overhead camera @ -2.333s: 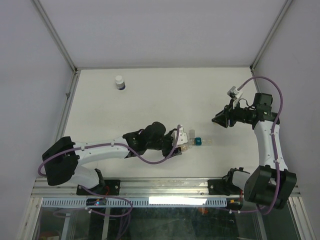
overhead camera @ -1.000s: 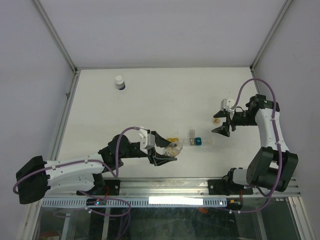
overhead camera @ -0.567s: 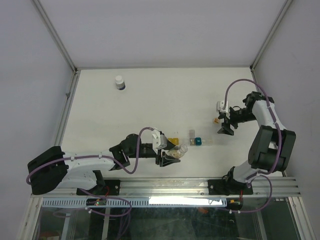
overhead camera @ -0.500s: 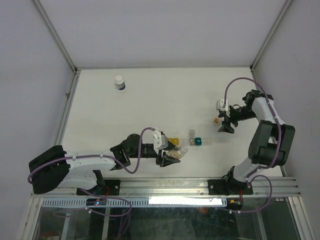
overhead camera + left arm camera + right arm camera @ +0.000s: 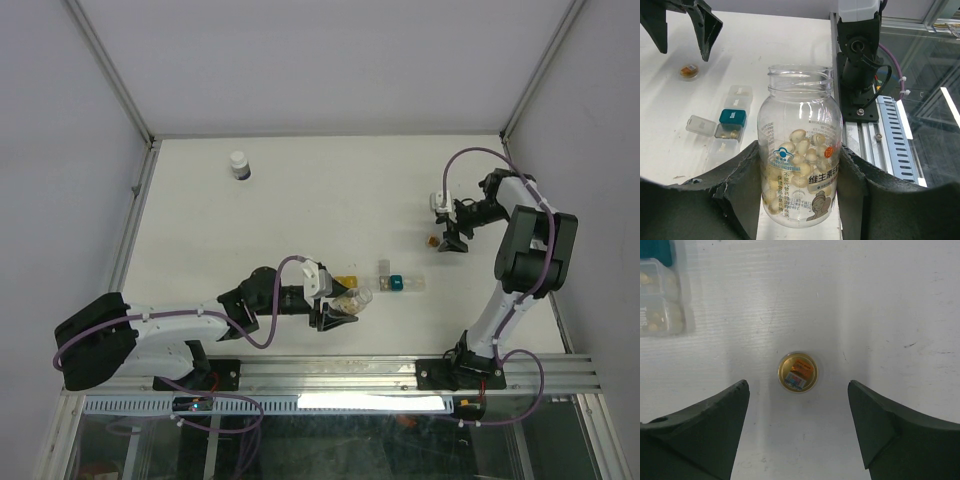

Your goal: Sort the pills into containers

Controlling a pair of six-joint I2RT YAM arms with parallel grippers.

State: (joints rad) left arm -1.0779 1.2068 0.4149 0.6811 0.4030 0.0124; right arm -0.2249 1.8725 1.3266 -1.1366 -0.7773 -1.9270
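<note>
My left gripper [image 5: 338,303] [image 5: 799,150] is shut on a clear, uncapped pill bottle [image 5: 799,145] [image 5: 350,298] part full of pale pills. It hangs just left of the containers. The yellow container [image 5: 345,281] lies beside the bottle. The teal container [image 5: 396,282] [image 5: 733,117] joins a clear section [image 5: 384,270] [image 5: 722,145] holding a few pills. My right gripper [image 5: 450,232] [image 5: 797,384] stands open above the table. A small gold round cap [image 5: 797,372] [image 5: 432,240] [image 5: 689,71] lies loose between its fingers.
A white bottle with a dark band [image 5: 238,165] stands at the far left of the table [image 5: 300,200]. Metal frame posts edge the table on both sides. The arm bases and a rail [image 5: 330,375] run along the near edge.
My right gripper has opened wider and come down toward the gold cap on the table. The left gripper has risen slightly, still holding the bottle.
</note>
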